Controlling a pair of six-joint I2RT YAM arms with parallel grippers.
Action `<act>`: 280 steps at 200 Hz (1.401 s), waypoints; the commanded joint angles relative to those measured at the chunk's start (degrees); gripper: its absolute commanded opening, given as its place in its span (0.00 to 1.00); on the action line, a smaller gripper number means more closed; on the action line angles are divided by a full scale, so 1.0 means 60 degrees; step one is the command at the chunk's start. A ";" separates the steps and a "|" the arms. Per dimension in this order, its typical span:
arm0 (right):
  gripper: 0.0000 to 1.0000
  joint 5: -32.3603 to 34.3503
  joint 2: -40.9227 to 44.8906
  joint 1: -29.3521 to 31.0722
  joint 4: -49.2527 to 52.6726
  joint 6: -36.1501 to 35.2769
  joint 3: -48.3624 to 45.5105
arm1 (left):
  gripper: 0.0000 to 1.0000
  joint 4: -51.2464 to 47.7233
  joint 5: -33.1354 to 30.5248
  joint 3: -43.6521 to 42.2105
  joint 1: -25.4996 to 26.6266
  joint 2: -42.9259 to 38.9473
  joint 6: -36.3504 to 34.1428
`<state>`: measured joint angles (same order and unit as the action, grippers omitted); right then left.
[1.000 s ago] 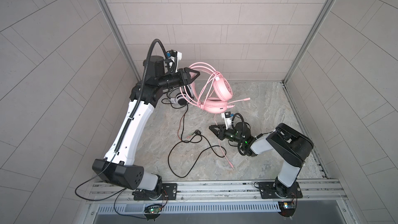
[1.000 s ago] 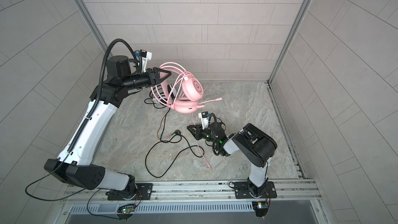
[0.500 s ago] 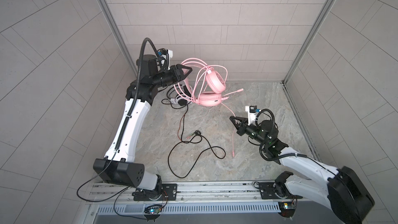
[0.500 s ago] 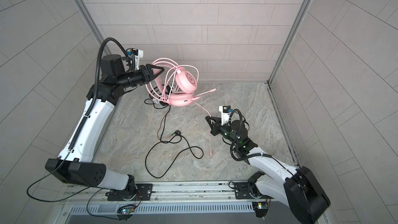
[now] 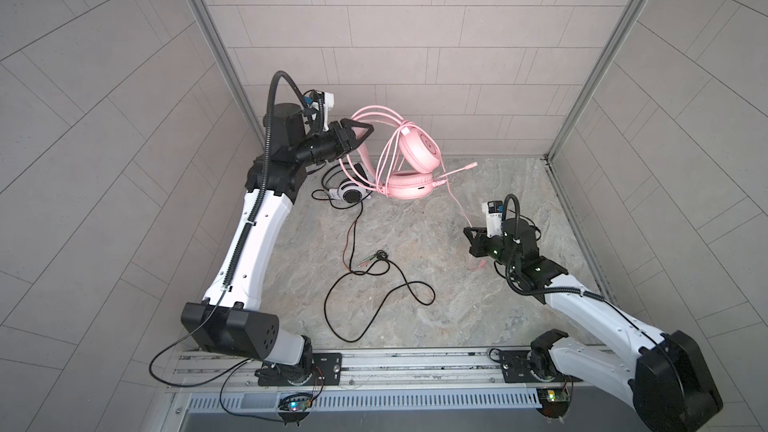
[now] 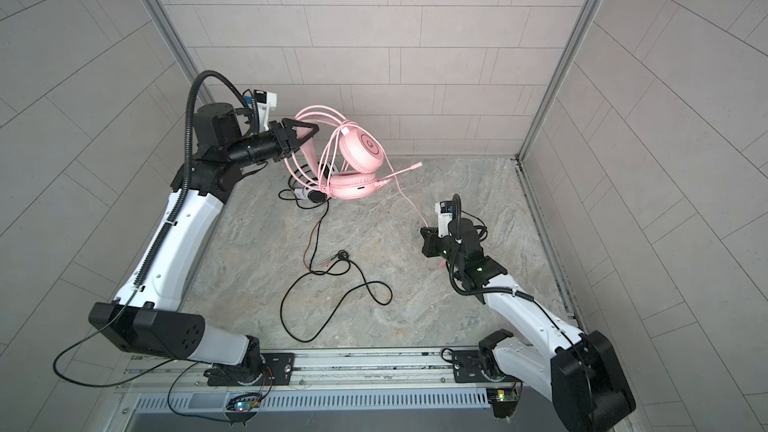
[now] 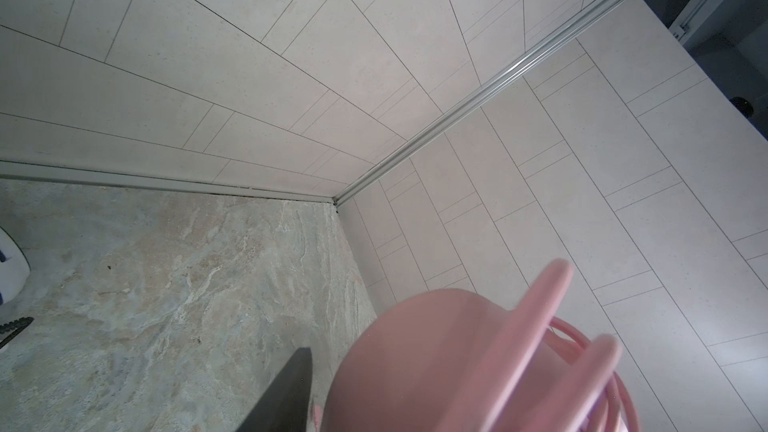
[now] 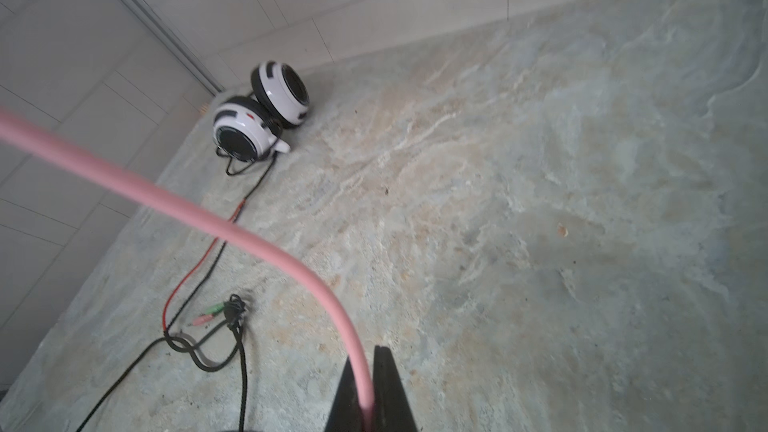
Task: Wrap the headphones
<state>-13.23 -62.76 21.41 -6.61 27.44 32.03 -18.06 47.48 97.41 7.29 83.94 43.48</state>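
- Grey-beige veined stone tabletop (image 5: 478, 326) fills the lower middle of both top views, and I am working above its far half.
- My all-pink over-ear headset (image 5: 417, 153), mic boom out, hangs at upper centre in a top view. It looks lifted off the stone, with several turns of its own cable looped over the headband.
- My left gripper (image 5: 365, 135), just left of it, has its fingers clamped on that headband and carries the whole thing.
- The white-and-black plastic headset (image 5: 348, 193) lies on the stone just below my left gripper, untouched. Its thin black cable (image 5: 374, 297) sprawls loose through the middle of the frame.
- My right gripper (image 8: 368, 392), right of centre in the top views, has its fingers pressed together on the pink cable (image 8: 249, 238), which runs from there up to the earcups.
- I judge the step in hand to be winding the pink cable round its headset, with some length not yet wound.
- The next move calls for carrying the pinched run round the band under even tension while my left grip stays firm. The black cable comes afterwards.
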 commanded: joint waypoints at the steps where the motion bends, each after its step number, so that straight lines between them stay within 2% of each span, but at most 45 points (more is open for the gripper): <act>1: 0.00 0.0044 -0.0667 -0.0093 0.0409 0.0095 0.0384 | 0.00 0.0972 0.0394 0.0062 -0.0065 -0.0272 0.0650; 57: 0.00 0.0007 -0.0997 -0.0219 0.0554 -0.0047 0.0804 | 0.00 0.0863 0.0443 0.0022 -0.0172 -0.0389 0.0670; 74: 0.00 -0.0321 -0.1259 -0.0226 0.0436 0.0002 0.0872 | 0.00 0.1165 0.0367 -0.0090 -0.0175 -0.0390 0.0845; 102: 0.00 -0.0560 -0.1835 -0.0188 -0.0440 0.0386 0.1058 | 0.00 0.2165 0.0428 -0.0721 -0.0168 -0.0446 0.1625; 129: 0.00 -0.0607 -0.2841 -0.0035 -0.0921 0.0579 0.1747 | 0.00 0.2407 0.0524 -0.0867 -0.0147 -0.0423 0.1943; 154: 0.00 -0.0888 -0.4015 0.0314 -0.1845 0.0960 0.2360 | 0.00 0.3995 0.0343 -0.1597 -0.0021 -0.0603 0.3073; 178: 0.00 -0.1147 -0.4993 0.0845 -0.2713 0.1573 0.2989 | 0.00 0.4941 -0.0101 -0.1998 0.0194 -0.0621 0.3661; 196: 0.00 -0.0946 -0.5213 0.1278 -0.3727 0.2112 0.2880 | 0.00 0.5778 -0.0689 -0.2485 0.0412 -0.0688 0.4037; 210: 0.00 -0.0455 -0.5160 0.1602 -0.4945 0.2478 0.2396 | 0.00 0.6541 -0.1438 -0.3029 0.0549 -0.0785 0.4221; 229: 0.00 -0.0011 -0.5133 0.1917 -0.5636 0.3093 0.2023 | 0.00 0.7140 -0.2742 -0.3744 0.0688 -0.0807 0.4396; 258: 0.00 0.0409 -0.5238 0.2663 -0.5502 0.3145 0.2112 | 0.00 0.7817 -0.4346 -0.4385 0.1063 -0.0658 0.4727; 280: 0.00 0.0231 -0.5212 0.3021 -0.5017 0.3092 0.2400 | 0.00 0.7340 -0.4545 -0.4036 0.1406 -0.0349 0.4081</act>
<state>-12.99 -94.15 37.32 -36.21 44.45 44.38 19.09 26.44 70.50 14.00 81.97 68.10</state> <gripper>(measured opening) 0.052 0.502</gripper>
